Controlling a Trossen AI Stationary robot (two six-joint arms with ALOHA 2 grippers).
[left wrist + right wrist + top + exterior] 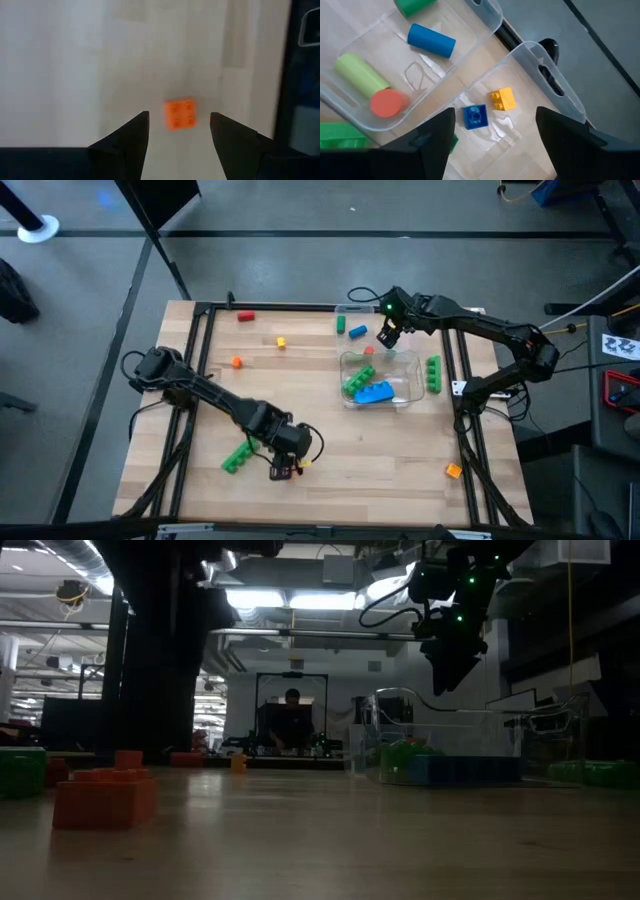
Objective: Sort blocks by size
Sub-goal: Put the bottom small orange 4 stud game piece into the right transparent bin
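Right tool (pixel 388 333) hangs above the bench (pixel 400 450) with fingers wide and nothing between them, over the far clear trays. Straight beneath it, one clear tray (pixel 555 82) holds a small blue brick (pixel 474 117) and a small yellow brick (pixel 502 98); the neighbouring tray (pixel 470 37) holds a blue cylinder (pixel 431 40), a light green cylinder (pixel 359 75) and a red one (pixel 387 102). Left tool (pixel 285 467) is moving above the bench near the front edge, fingers wide, lined up on a small orange brick (pixel 180 113) just ahead. A long green bar (pixel 238 456) lies beside it.
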